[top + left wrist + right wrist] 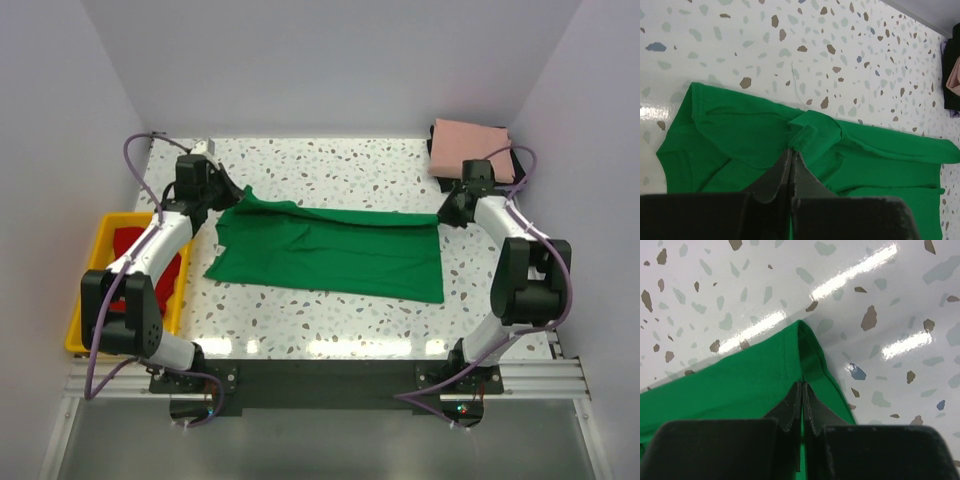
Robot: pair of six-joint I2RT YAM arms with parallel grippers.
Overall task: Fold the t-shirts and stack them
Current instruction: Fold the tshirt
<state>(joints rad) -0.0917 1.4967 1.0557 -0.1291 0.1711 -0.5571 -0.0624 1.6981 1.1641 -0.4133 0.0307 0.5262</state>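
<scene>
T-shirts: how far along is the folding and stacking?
Done: the pink shirt lies folded at the far right. In hand: the left end effector and right end effector pinch the green shirt at its far edge. Left: the red shirt in the yellow tray.

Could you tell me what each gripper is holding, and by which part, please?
Both hold the green t-shirt: the left gripper pinches a raised fold at its sleeve end, the right gripper a far corner.
</scene>
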